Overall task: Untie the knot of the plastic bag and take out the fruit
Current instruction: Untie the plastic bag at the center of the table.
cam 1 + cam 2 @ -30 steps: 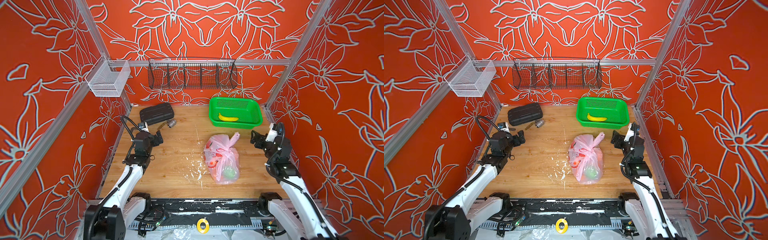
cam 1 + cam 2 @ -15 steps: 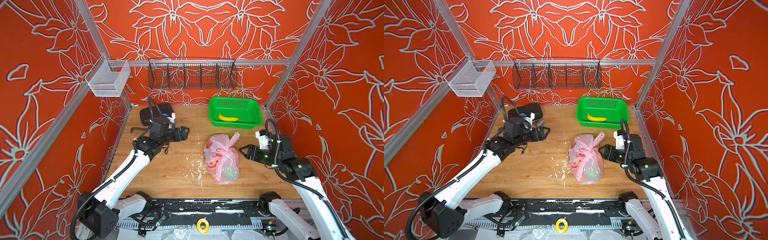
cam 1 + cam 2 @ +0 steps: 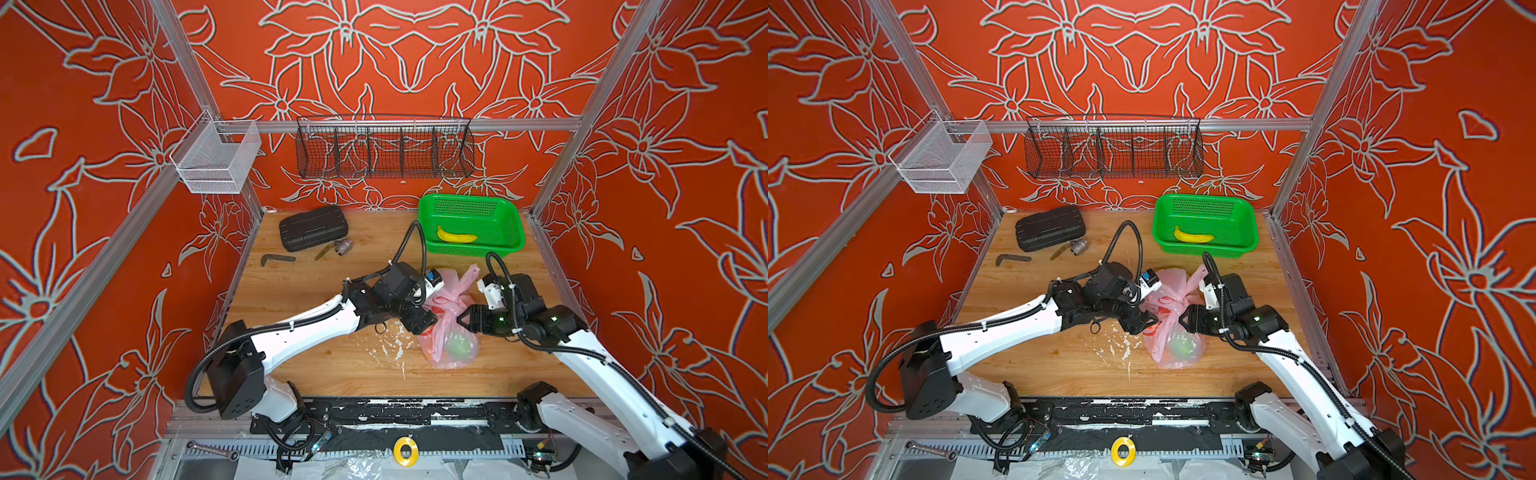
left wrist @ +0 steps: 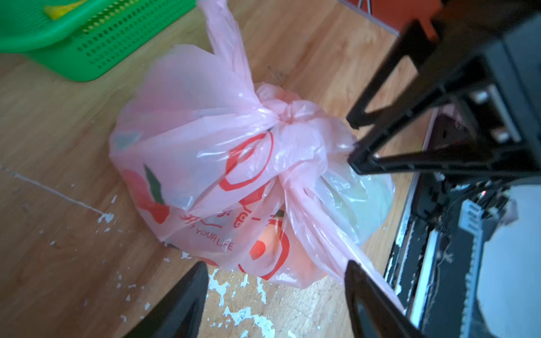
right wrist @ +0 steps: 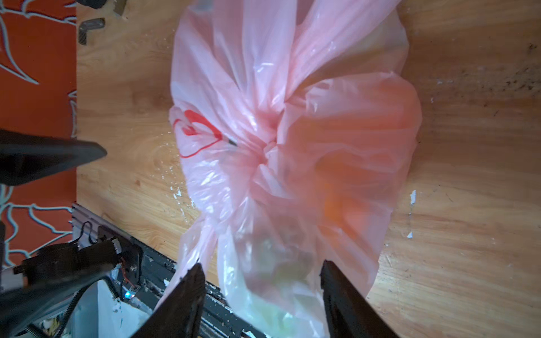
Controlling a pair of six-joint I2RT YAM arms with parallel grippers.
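Note:
The pink plastic bag (image 3: pixel 446 328) (image 3: pixel 1173 332) lies on the wooden table, tied shut. Its knot (image 4: pixel 282 117) (image 5: pixel 268 143) sits on top, with one handle loop pointing towards the basket. Fruit shows through the plastic: a round green one (image 3: pixel 459 347) and an orange one (image 5: pixel 348 175). My left gripper (image 3: pixel 428 328) (image 4: pixel 276 264) is open at the bag's left side; a handle loop runs past one finger. My right gripper (image 3: pixel 461 320) (image 5: pixel 260 266) is open at the bag's right side, and the bag's pale green end lies between its fingers.
A green basket (image 3: pixel 509 226) holding a banana (image 3: pixel 456 237) stands behind the bag. A black case (image 3: pixel 312 227), a metal fitting (image 3: pixel 343 246) and a hex key (image 3: pixel 276 259) lie at the back left. Two wire baskets hang on the rail. White paint flecks (image 3: pixel 388 351) mark the wood.
Both arms have swung in from the table's sides and now flank the bag. Both pairs of jaws have narrowed somewhat. The bag has not moved.

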